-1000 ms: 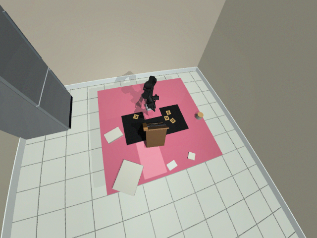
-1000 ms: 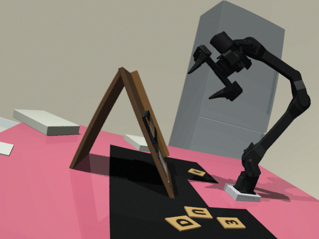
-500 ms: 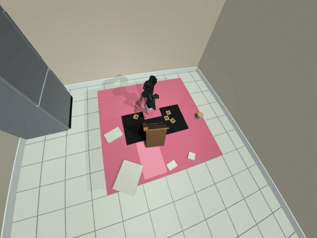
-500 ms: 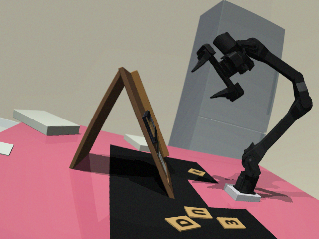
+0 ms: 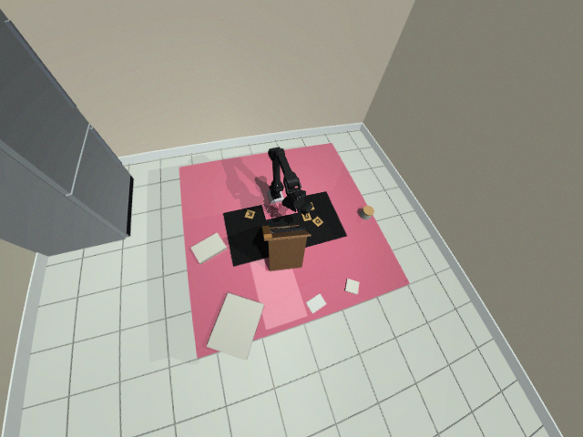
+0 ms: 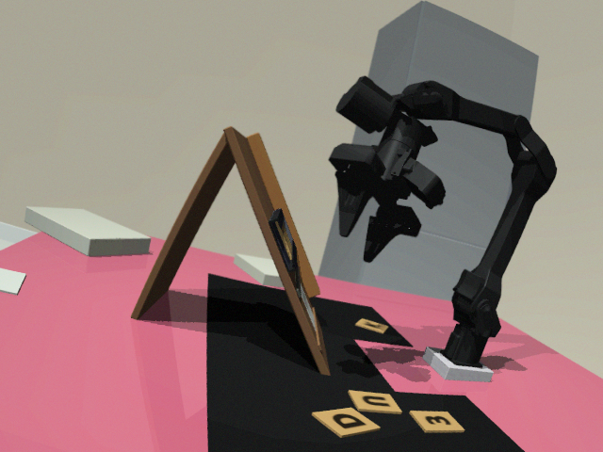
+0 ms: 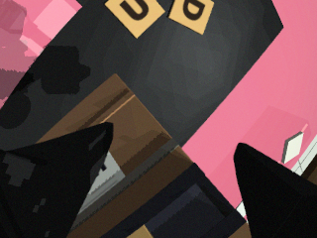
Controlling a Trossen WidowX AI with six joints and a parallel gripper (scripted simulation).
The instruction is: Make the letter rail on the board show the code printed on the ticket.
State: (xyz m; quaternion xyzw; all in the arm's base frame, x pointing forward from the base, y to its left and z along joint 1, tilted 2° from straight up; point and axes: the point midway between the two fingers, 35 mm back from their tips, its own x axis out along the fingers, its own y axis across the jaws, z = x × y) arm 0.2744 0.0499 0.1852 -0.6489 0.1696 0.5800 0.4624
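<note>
From the top, a brown wooden A-frame board (image 5: 286, 252) (image 6: 184, 231) (image 7: 145, 135) stands on the pink bench (image 5: 202, 188) (image 6: 97, 364) (image 7: 238, 114), partly over a black mat (image 5: 244, 247) (image 6: 252, 389) (image 7: 168, 59). A square tan tile that looks like K (image 5: 249, 214) (image 6: 371, 325) lies on one side — three more lie on the other, their letters unclear. In the exterior view, a tan D tile (image 6: 346, 421) (image 7: 192, 14), a tan U tile (image 6: 375, 401) (image 7: 135, 12) and a tan tile resembling a 3 (image 6: 436, 420) lie flat, near one another. The black pincer (image 5: 306, 207) (image 6: 356, 249) (image 7: 174, 141) is parted, gripping nothing, above the mat. In the wrist view, its fingers flank the dark letter rail (image 6: 283, 238) (image 7: 183, 208) — a tan piece shows at the bottom edge — and the pale ticket (image 7: 105, 179) is mostly hidden, its code unreadable.
</note>
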